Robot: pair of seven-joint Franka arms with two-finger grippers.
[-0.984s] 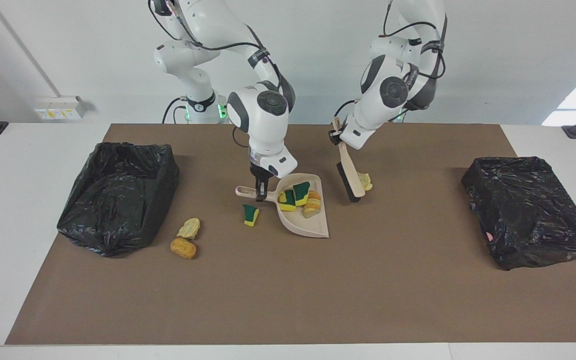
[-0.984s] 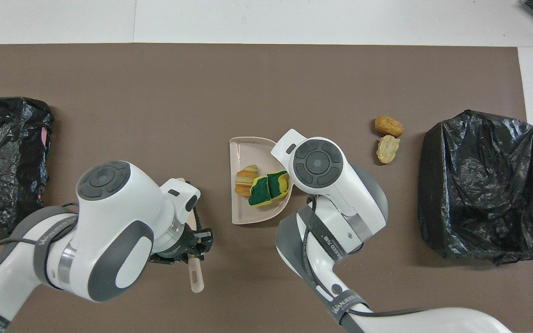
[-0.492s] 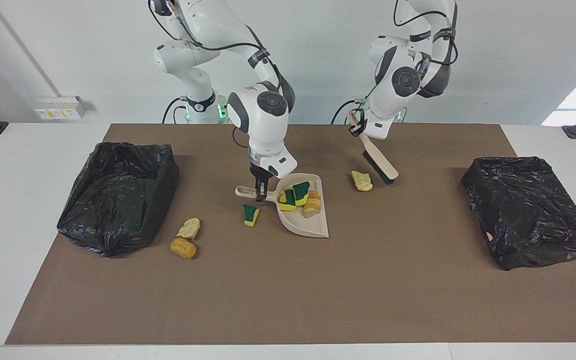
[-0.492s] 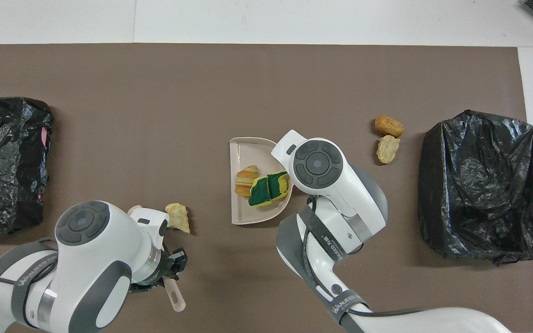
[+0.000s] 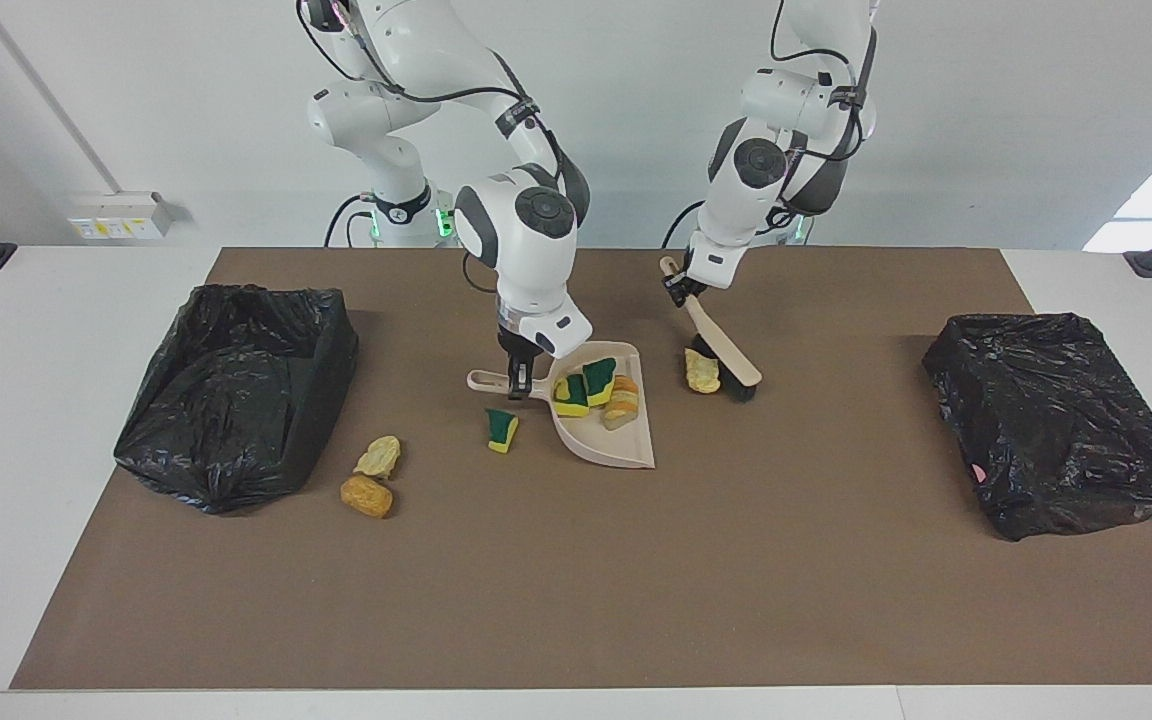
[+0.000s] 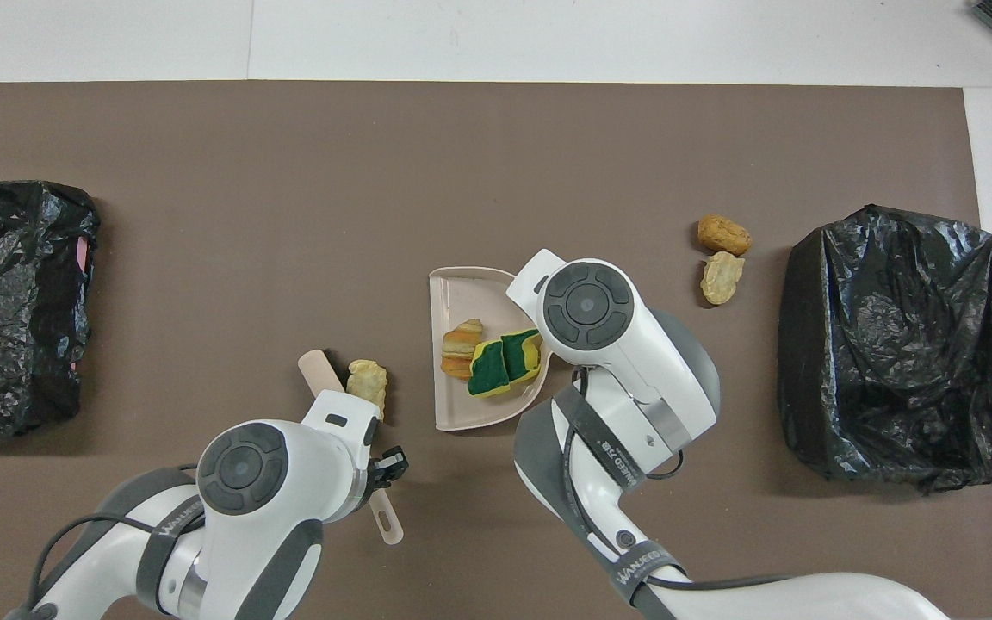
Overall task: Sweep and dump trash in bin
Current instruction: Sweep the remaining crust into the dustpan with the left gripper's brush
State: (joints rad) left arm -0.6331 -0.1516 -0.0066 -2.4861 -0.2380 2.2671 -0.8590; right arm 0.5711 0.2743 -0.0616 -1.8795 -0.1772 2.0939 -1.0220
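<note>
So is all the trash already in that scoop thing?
No: a sponge piece lies on the mat beside the dustpan, a pale wad sits by the brush.

Dustpan (image 5: 604, 425) mid-table between two bins (image 5: 236, 390) (image 5: 1056, 420); scraps (image 5: 596, 392) in it; wad (image 5: 702, 371) touching brush (image 5: 726, 350).

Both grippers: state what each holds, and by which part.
The left gripper holds the brush by its handle. The right gripper holds the dustpan by its handle.
</note>
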